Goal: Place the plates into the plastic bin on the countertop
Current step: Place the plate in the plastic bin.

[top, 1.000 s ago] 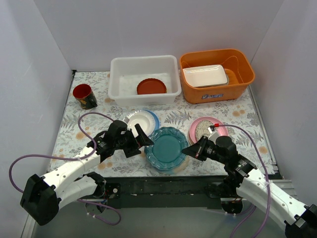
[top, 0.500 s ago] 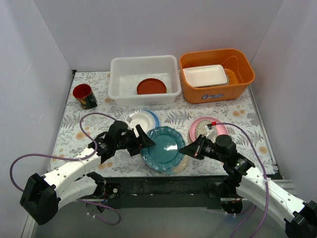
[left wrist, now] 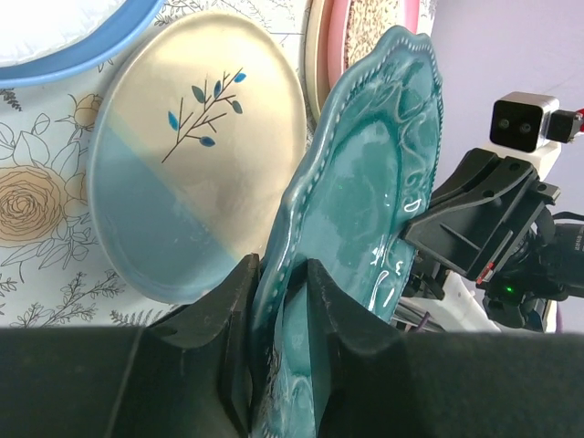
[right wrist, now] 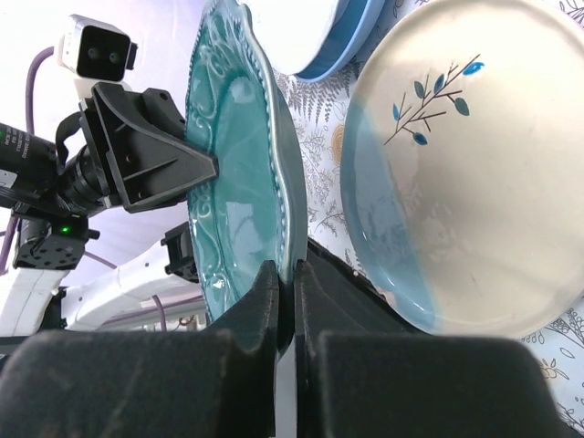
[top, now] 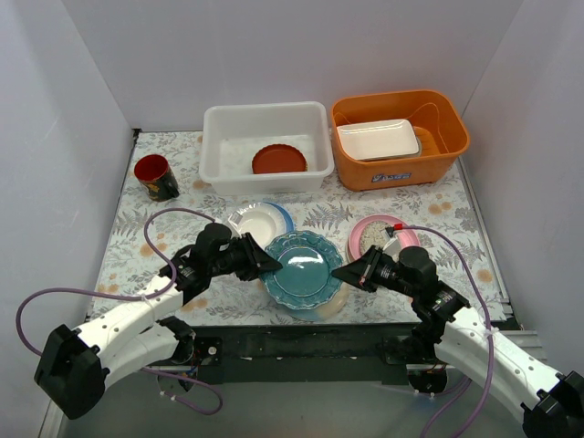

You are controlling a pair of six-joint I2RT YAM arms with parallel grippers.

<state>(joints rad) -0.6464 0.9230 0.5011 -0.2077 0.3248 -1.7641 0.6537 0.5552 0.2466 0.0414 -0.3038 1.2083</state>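
Observation:
The teal scalloped plate (top: 303, 270) is held tilted just above the cream leaf-patterned plate (top: 332, 305) near the countertop's front edge. My left gripper (top: 265, 265) is shut on its left rim, and my right gripper (top: 345, 275) is shut on its right rim. The left wrist view shows the teal plate (left wrist: 383, 182) edge-on between the left gripper's (left wrist: 278, 274) fingers, with the cream plate (left wrist: 201, 182) behind. In the right wrist view the teal plate's (right wrist: 233, 164) rim is pinched by the right gripper (right wrist: 285, 274). The plastic bin (top: 219, 151) at the back holds a red plate (top: 279, 159).
A white plate on a light blue one (top: 258, 222) lies behind the left gripper. A pink plate with a speckled one on it (top: 380, 239) lies behind the right gripper. An orange tub (top: 401, 169) holds a white tray (top: 378, 139). A red cup (top: 156, 176) stands far left.
My left gripper has gone from open to shut on the teal plate's left rim. The plate has shifted slightly left and tilted up; the right gripper kept its hold.

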